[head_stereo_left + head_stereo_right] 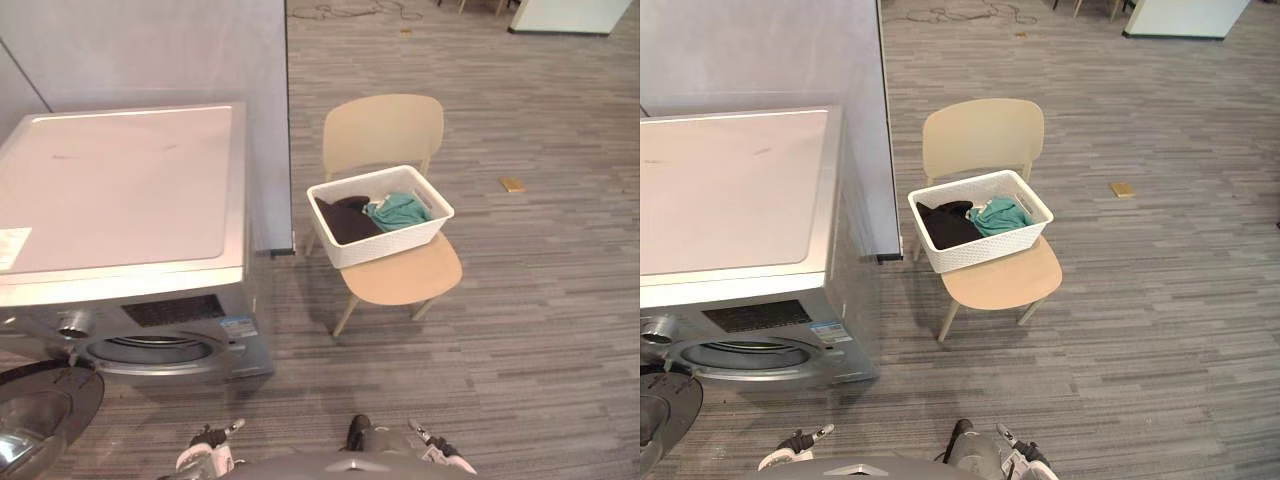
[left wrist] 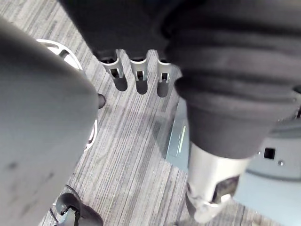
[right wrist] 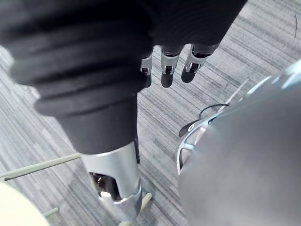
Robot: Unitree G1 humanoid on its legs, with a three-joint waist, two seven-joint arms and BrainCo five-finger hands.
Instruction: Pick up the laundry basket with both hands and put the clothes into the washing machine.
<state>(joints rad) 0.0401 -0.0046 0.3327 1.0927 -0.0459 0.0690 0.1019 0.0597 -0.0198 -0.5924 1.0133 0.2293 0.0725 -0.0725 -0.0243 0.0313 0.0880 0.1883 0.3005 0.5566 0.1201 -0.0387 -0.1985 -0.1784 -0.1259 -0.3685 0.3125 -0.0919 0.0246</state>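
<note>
A white woven laundry basket (image 1: 395,242) stands on the seat of a beige chair (image 1: 385,130) to the right of the washing machine (image 1: 120,185). In the basket lie a dark garment (image 1: 345,218) and a teal garment (image 1: 398,210). The machine is silver with a flat pale top, and its round drum opening (image 1: 150,350) faces me. Its door (image 1: 40,410) hangs open at the lower left. My left hand (image 2: 137,75) hangs over the floor with straight fingers and holds nothing. My right hand (image 3: 169,70) hangs the same way, open and far from the basket.
A grey partition panel (image 1: 200,50) stands behind the machine, reaching to the chair's left side. A small tan object (image 1: 512,184) lies on the striped floor to the right of the chair. A white cabinet (image 1: 570,15) stands at the far right.
</note>
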